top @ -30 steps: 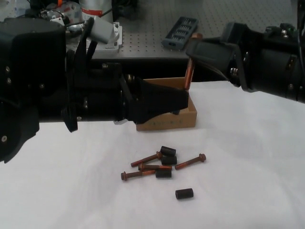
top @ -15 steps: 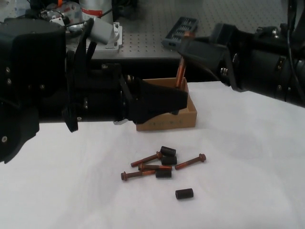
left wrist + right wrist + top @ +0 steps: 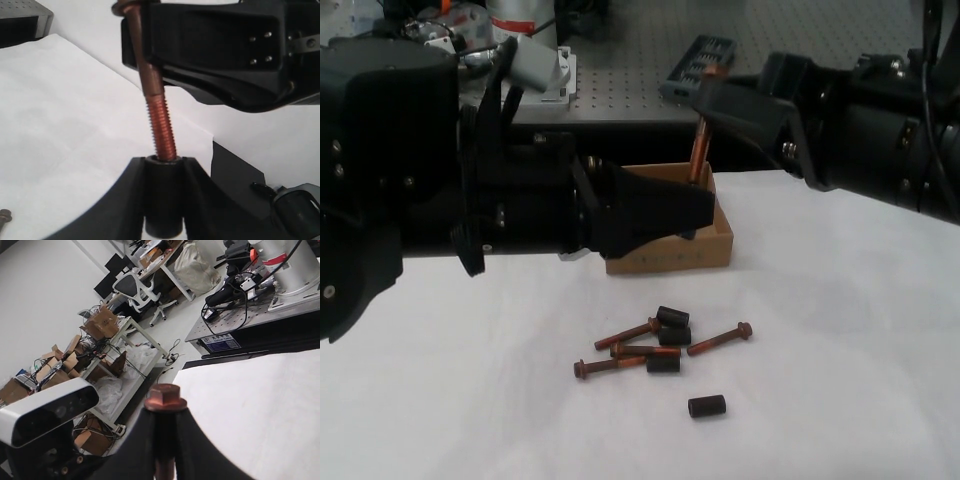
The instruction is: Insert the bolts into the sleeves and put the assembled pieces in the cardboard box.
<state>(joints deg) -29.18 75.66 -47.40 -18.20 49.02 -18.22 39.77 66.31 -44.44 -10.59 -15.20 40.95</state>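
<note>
By the cardboard box (image 3: 670, 258), left claw (image 3: 162, 182) clamped on sleeve (image 3: 162, 212), right claw (image 3: 708, 104) gripping near-upright bolt (image 3: 157, 115), tip in sleeve

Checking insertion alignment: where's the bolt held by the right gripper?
The bolt hangs near-upright from the right gripper, threaded tip at the mouth of the sleeve held by the left gripper, near the cardboard box.

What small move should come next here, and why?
Probably the right pincer lowers the bolt straight down: only its threaded tip sits in the sleeve held by the left pincer, with most of the shank above.
</note>
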